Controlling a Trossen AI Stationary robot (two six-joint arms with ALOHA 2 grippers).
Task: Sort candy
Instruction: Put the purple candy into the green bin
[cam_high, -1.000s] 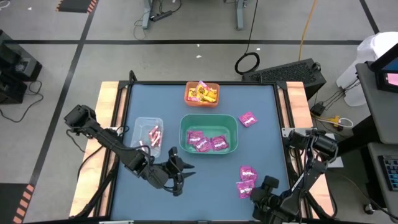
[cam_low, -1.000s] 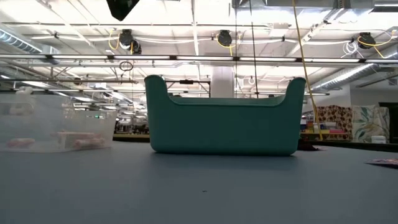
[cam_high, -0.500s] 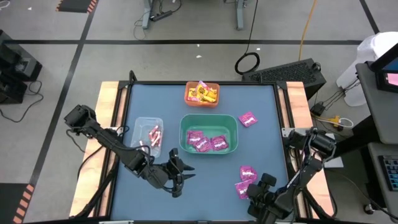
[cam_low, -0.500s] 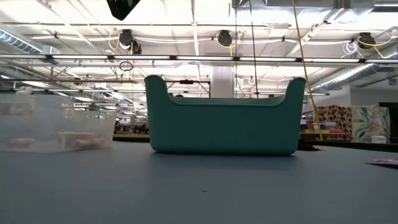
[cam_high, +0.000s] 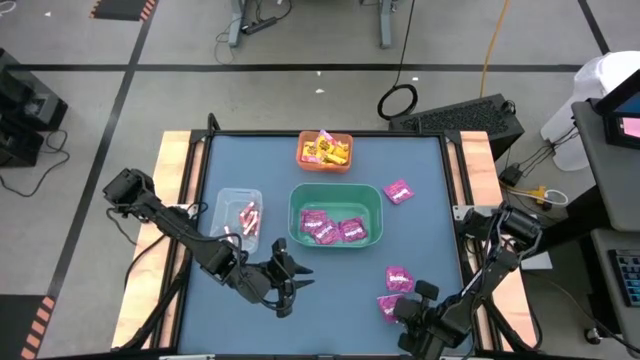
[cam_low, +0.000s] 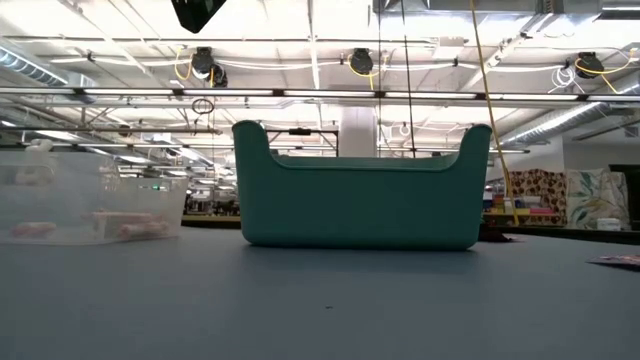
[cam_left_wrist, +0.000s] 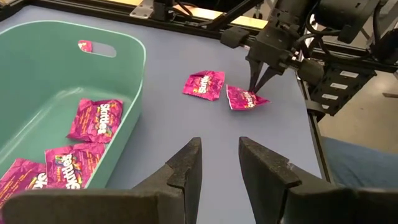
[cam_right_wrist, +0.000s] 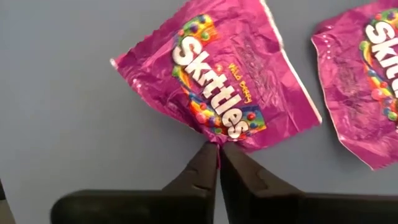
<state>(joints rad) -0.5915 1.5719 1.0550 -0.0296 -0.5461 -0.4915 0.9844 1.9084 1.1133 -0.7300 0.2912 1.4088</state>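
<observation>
Two magenta-pink candy packets lie flat on the blue table at the near right, one (cam_high: 398, 279) farther off and one (cam_high: 387, 303) nearer. My right gripper (cam_right_wrist: 219, 148) points steeply down and is shut on the nearer packet (cam_right_wrist: 224, 87). A third packet (cam_high: 398, 191) lies right of the green bin (cam_high: 296, 222), which holds several magenta packets (cam_high: 335, 228). My left gripper (cam_left_wrist: 221, 152) hovers open near the table's front, left of centre (cam_high: 296, 272), aimed at the two packets with nothing between its fingers. My right gripper pinches the nearer packet's edge (cam_right_wrist: 217, 138), at a corner, between its two fingertips (cam_left_wrist: 258, 79). The fingers come from above, slanting in from the near right. The packet lies on the table with its printed face up.
An orange bin (cam_high: 325, 150) with yellow candy stands at the far middle. A clear bin (cam_high: 238, 215) with pink sticks sits left of the green bin (cam_low: 360, 195). Bare blue table lies between my two grippers.
My right gripper has moved a little toward the table's left edge and down to the nearer magenta packet, and has shut on its edge. The packet has stayed on the table. My left arm has kept still.
</observation>
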